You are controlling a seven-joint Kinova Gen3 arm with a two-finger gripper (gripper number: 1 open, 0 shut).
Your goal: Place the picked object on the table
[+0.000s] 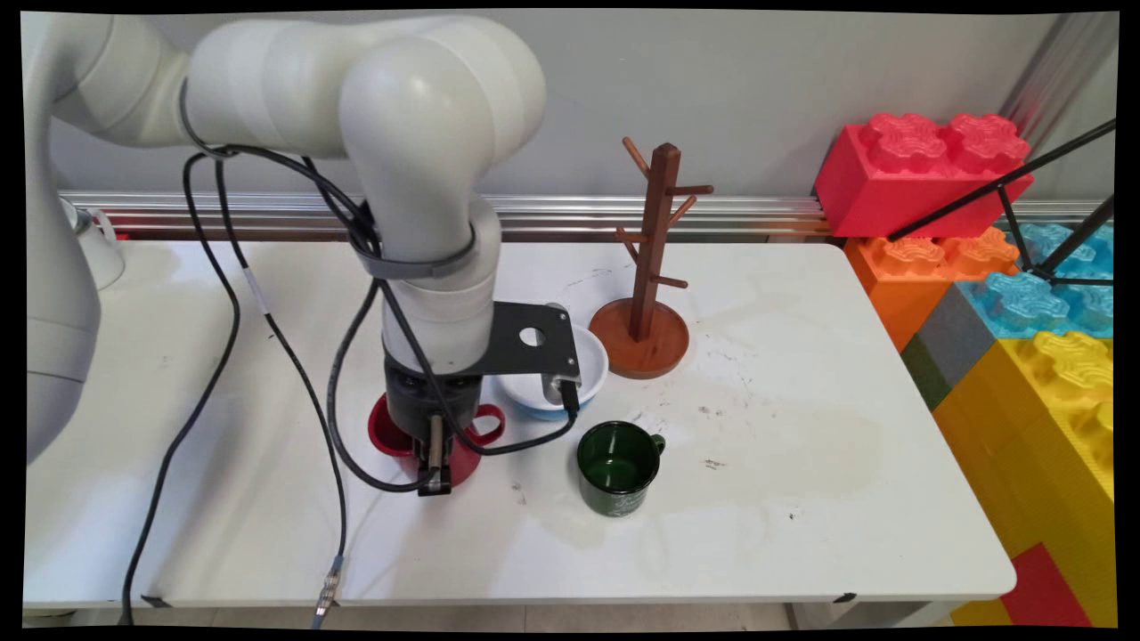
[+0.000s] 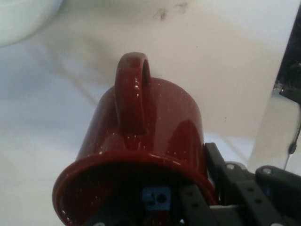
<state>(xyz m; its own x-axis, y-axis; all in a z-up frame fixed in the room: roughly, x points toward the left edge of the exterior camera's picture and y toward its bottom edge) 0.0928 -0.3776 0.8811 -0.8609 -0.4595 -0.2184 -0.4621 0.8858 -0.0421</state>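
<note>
A red speckled mug (image 1: 465, 461) is held tilted above the white table (image 1: 802, 445) left of centre, its handle pointing right. My gripper (image 1: 434, 476) reaches down onto it from above. In the hand view the red mug (image 2: 155, 122) fills the middle with its handle uppermost. My gripper (image 2: 202, 188) is shut on the mug's wall at the rim, one finger inside and one finger (image 2: 214, 162) outside. A dark green mug (image 1: 616, 467) stands upright just to the right, apart from the red one.
A white bowl with a blue outside (image 1: 592, 369) sits right behind the gripper, seen also as the bowl (image 2: 23, 19) in the hand view. A wooden mug tree (image 1: 655, 258) stands further back. Large coloured blocks (image 1: 1024, 294) line the right side. A white cup (image 1: 93, 245) is at far left.
</note>
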